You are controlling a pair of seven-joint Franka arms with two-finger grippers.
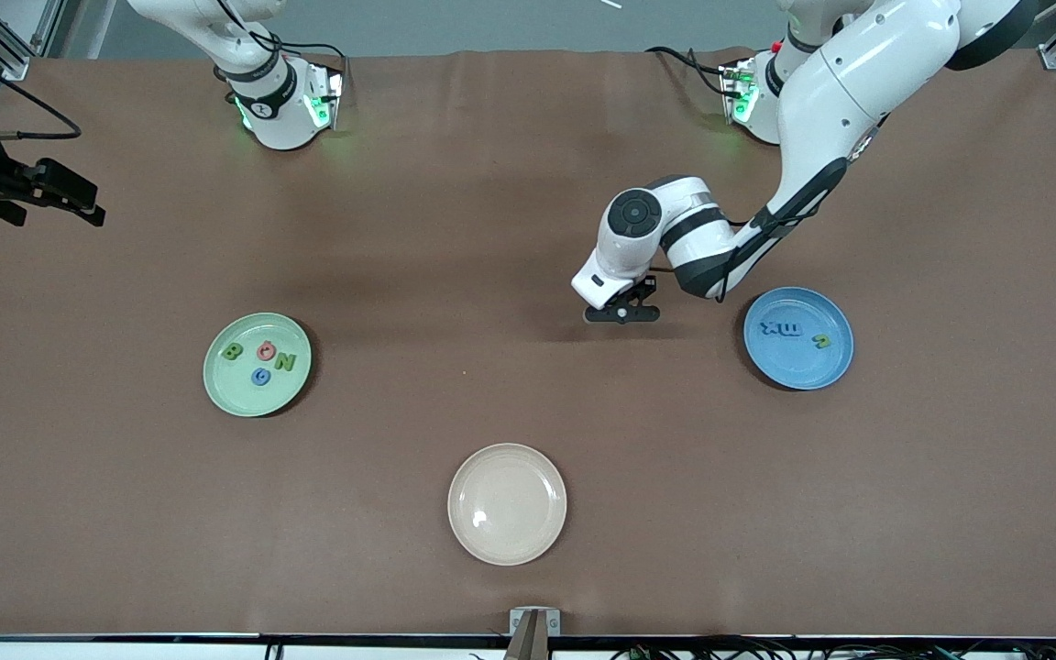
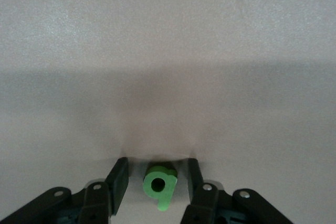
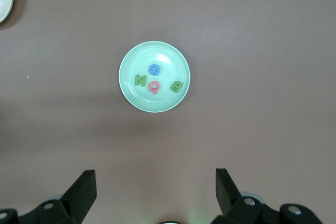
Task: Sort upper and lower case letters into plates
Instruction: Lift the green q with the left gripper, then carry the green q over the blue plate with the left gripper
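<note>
My left gripper is down at the bare tabletop, between the two plates and closer to the blue one. In the left wrist view a small green letter b lies flat between its fingers, with a gap on each side. The pale green plate holds a green B, a pink letter, a green N and a blue G. The blue plate holds blue letters and a green one. My right gripper hangs open high over the table, looking down on the pale green plate.
A cream-beige plate with nothing in it sits near the table's front edge, nearer to the front camera than both other plates. Brown cloth covers the table. The arm bases stand along the edge farthest from that camera.
</note>
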